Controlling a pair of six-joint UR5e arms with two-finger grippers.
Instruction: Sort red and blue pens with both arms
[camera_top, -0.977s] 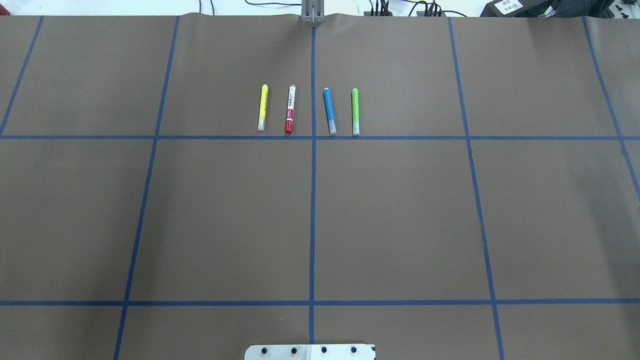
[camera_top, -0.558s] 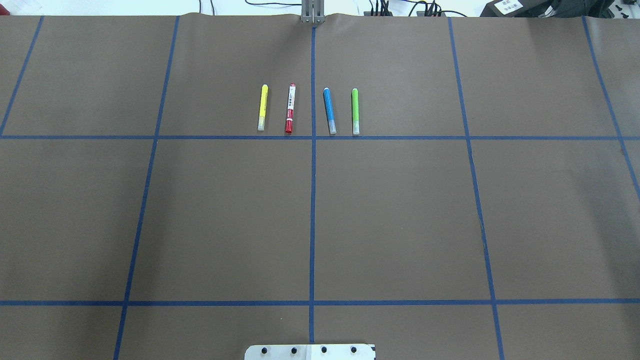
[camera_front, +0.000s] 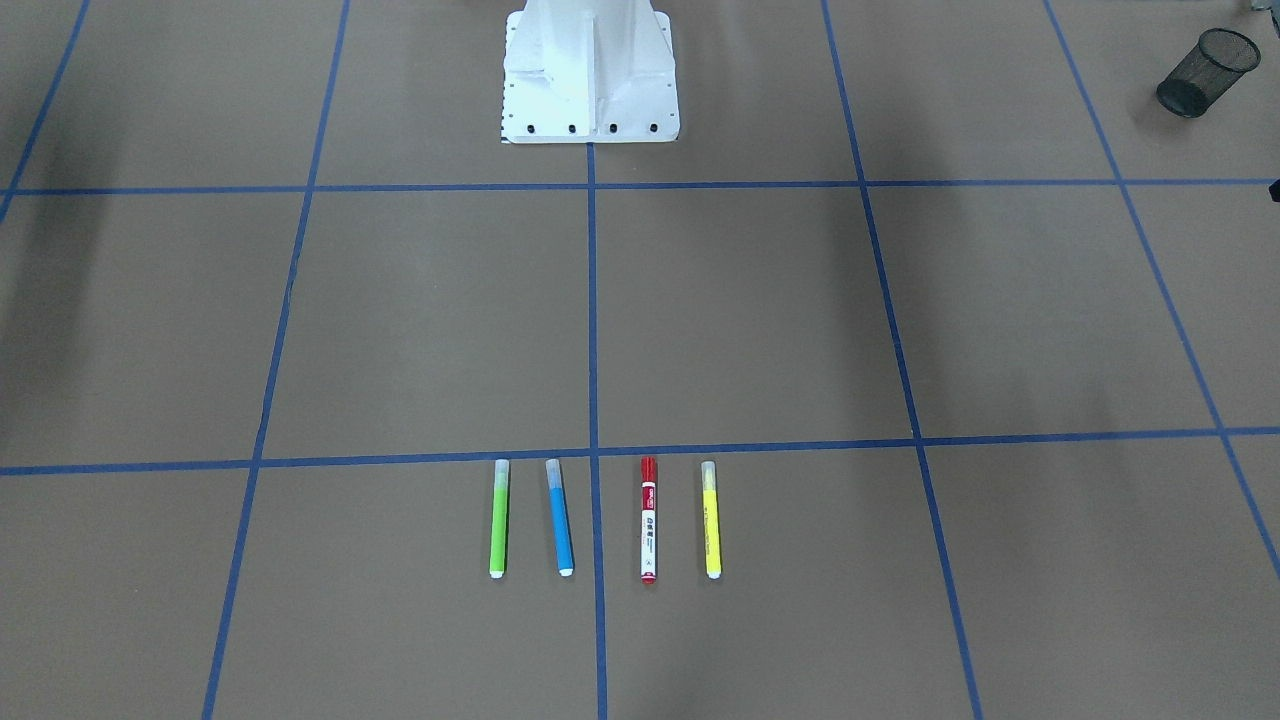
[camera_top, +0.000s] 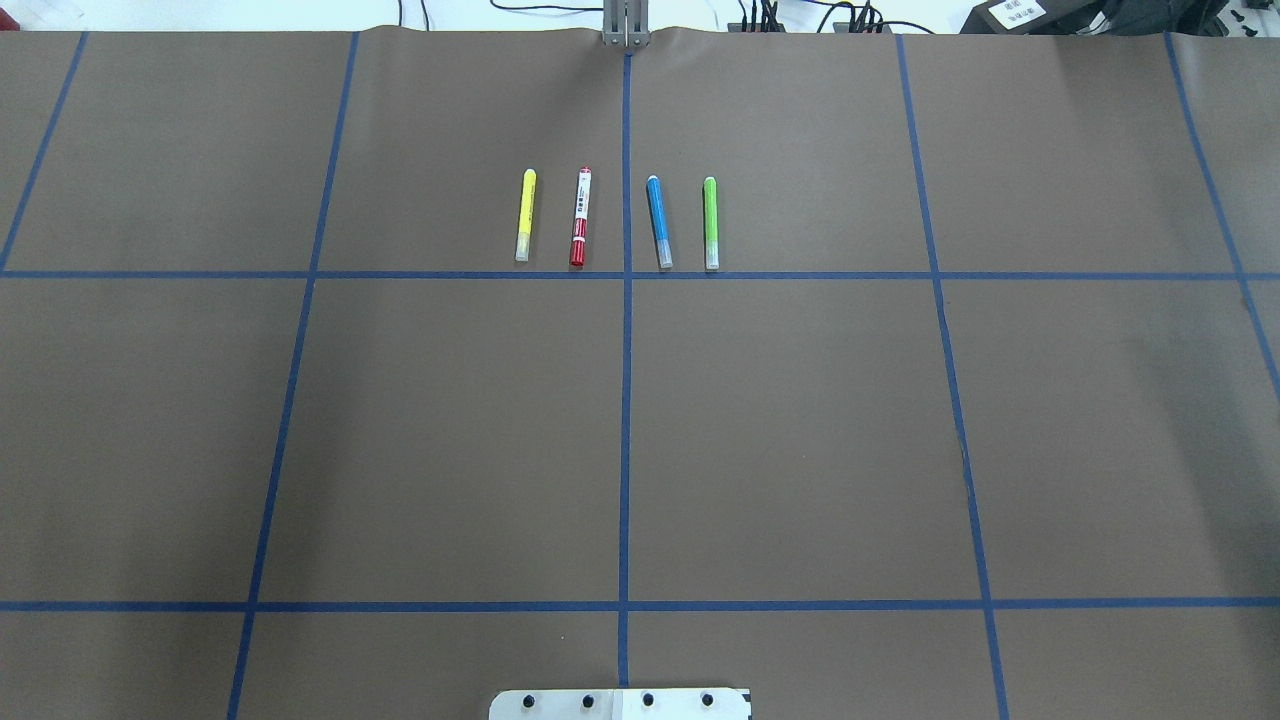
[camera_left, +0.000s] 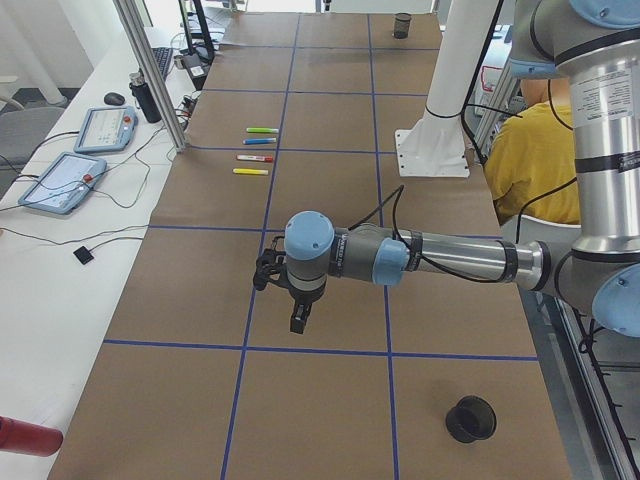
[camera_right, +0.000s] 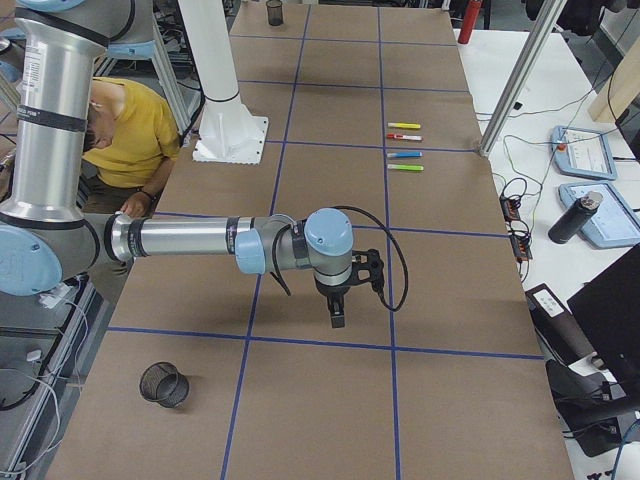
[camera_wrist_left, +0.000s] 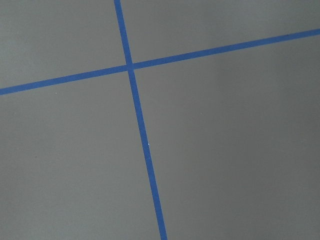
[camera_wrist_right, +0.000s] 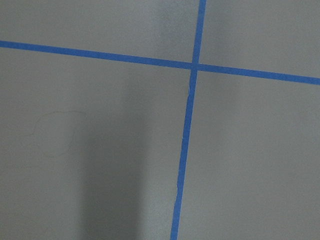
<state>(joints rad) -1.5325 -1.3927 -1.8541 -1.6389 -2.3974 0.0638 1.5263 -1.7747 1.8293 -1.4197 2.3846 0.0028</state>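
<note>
The left gripper hangs over bare brown paper at mid-frame of the left side view, and the right gripper does likewise in the right side view. Only these 2 views show them, so I cannot tell how far either is open, but both grip nothing. The wrist cameras show only tape crossings. In the overhead view's upper centre, 4 markers lie parallel: the red pen just left of the centre tape line and the blue pen just right, probably 1 per arm. A mesh cup at lower left, unseen overhead, looks a likely destination.
</note>
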